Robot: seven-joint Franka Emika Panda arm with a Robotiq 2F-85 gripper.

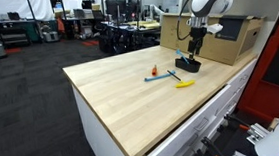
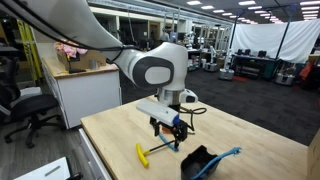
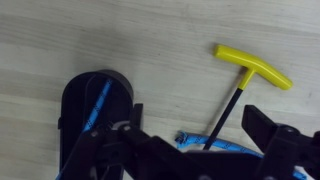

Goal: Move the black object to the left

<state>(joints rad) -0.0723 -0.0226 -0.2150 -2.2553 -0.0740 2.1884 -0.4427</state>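
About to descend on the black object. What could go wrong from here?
1. In the wrist view the black object lies under one finger, not centred in the open gripper; descending could hit or tip it.
2. The yellow tool has its shaft between the fingers, beside the blue rope; closing might catch them instead.

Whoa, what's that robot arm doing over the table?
The robot arm holds its gripper low over a wooden table. Its jaws are open and grip nothing. The black tray it is meant to move sits on the table close by, with a blue bit sticking out, not grabbed yet. A yellow T-shaped tool and a thin blue rope lie nearby.
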